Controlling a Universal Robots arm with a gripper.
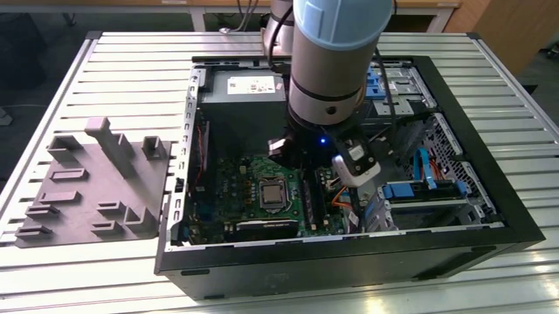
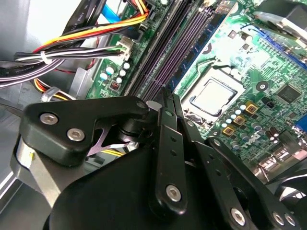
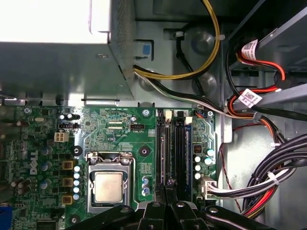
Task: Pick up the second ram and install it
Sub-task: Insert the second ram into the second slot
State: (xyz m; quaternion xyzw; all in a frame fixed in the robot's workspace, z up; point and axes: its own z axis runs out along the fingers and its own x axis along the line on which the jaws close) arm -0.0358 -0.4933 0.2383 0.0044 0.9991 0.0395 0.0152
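Note:
My gripper (image 2: 167,94) hangs low inside the open computer case (image 1: 489,226), right over the green motherboard (image 3: 120,139). Its two black fingers (image 3: 169,183) are pressed together, and nothing shows between them. The fingertips sit at the end of the long dark memory sockets (image 3: 173,148) beside the silver processor (image 3: 108,187). I cannot tell the second ram apart from the dark sockets, so it may be seated or hidden under the fingers. In the exterior view the arm covers most of the gripper (image 1: 302,162) above the sockets (image 1: 316,196).
A grey moulded parts holder (image 1: 96,183) lies on the slatted table on the exterior view's left. Bundled black, yellow and red cables (image 3: 268,177) run beside the sockets. The metal power supply (image 1: 245,85) and the blue-clipped drive bays (image 1: 415,190) crowd the case.

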